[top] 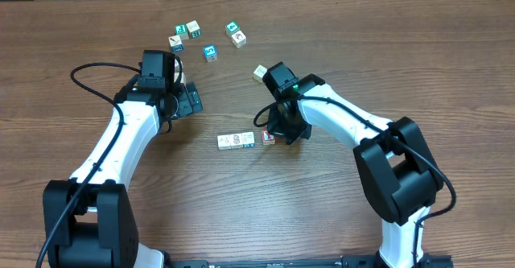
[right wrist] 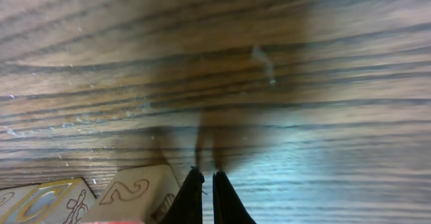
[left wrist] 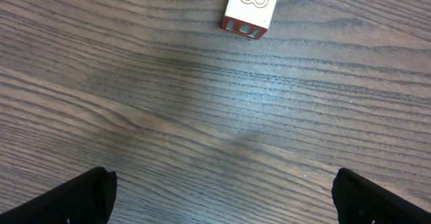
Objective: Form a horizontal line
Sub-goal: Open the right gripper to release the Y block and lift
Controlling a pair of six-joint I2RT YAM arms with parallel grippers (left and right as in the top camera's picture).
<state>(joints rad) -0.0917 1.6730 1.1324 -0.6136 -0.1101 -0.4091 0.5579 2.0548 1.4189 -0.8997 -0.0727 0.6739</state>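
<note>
The horizontal line [top: 236, 141] is a short row of touching white letter cubes at the table's middle. A red-faced cube [top: 268, 138] lies at its right end, slightly turned. My right gripper [top: 281, 131] is shut and empty, with its tips low on the wood right beside that end cube. In the right wrist view the shut fingers [right wrist: 207, 175] rest against an engraved cube [right wrist: 131, 189], and a second row cube [right wrist: 44, 200] lies further left. My left gripper [top: 191, 99] is open and empty, up and left of the row. Its fingers [left wrist: 222, 197] spread wide over bare wood.
Several loose cubes with teal, blue or red faces lie at the back, among them one [top: 210, 52] and another [top: 238, 38]. A single pale cube [top: 259, 72] sits behind the right wrist. The left wrist view shows a cube marked 8 [left wrist: 250, 7] ahead.
</note>
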